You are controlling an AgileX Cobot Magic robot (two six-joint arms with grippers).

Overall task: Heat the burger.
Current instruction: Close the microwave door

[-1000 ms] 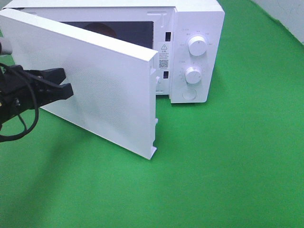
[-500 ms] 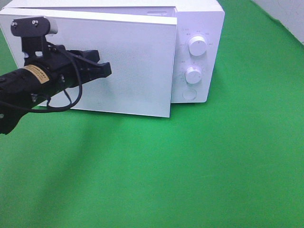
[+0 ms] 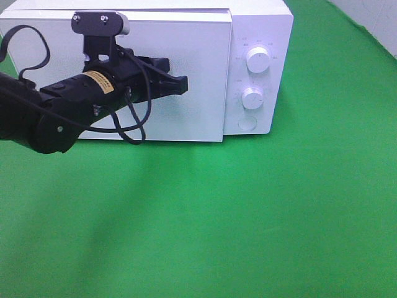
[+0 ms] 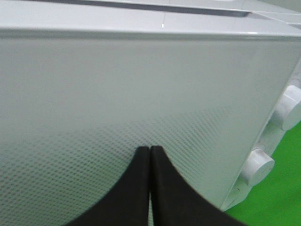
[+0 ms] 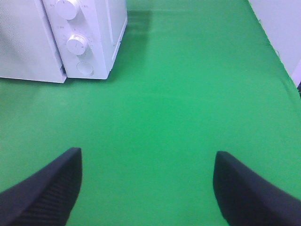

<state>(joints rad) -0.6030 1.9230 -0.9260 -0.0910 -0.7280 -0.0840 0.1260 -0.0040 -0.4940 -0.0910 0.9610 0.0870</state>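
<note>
Microwave (image 3: 273,31) door (image 3: 198,56) now nearly shut; a second ago it stood swung wide. Left tool (image 3: 181,84), jaws pressed together and empty, has its tips against the door panel, at 9 o'clock from the lower knob (image 3: 252,98). Burger not visible, judged to be inside the cavity behind the door. Loading looks done, timer setting remains. Right tool (image 5: 148,188) is spread wide, holding nothing, over the green counter (image 3: 260,217) at 5 o'clock from the microwave.
</note>
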